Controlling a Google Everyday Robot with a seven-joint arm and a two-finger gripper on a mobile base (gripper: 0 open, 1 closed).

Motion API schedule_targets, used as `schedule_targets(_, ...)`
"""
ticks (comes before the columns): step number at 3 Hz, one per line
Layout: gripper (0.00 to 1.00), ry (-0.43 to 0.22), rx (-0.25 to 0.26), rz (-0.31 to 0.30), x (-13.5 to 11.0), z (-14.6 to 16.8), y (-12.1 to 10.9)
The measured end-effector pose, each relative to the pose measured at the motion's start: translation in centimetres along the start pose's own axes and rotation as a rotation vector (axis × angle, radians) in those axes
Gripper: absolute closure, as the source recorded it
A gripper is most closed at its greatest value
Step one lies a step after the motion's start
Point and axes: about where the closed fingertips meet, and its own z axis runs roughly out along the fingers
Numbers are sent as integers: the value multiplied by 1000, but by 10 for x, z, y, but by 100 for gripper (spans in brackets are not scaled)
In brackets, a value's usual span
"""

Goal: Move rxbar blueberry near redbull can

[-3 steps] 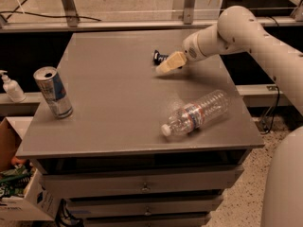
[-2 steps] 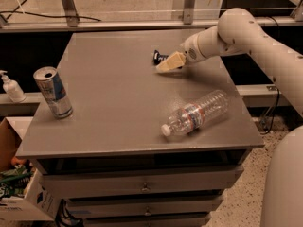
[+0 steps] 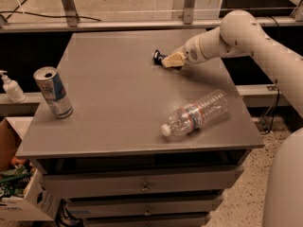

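The rxbar blueberry shows as a small dark piece on the grey table, at the far right part of the top. My gripper is down at the table right beside it and touches or covers its right end, so most of the bar is hidden. The redbull can, silver and blue with an open silver top, stands upright near the table's left edge, far from the bar and the gripper.
A clear plastic water bottle with a red-and-white label lies on its side at the front right of the table. A white pump bottle stands on a ledge to the left. A cardboard box sits on the floor at the lower left.
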Motion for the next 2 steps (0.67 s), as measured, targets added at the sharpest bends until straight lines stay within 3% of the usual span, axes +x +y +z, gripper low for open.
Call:
schedule_targets(1,88,-9,-10,2,-4,-2,5)
schedule_targets(2,100,-38,-40,-23,-21,-6,18)
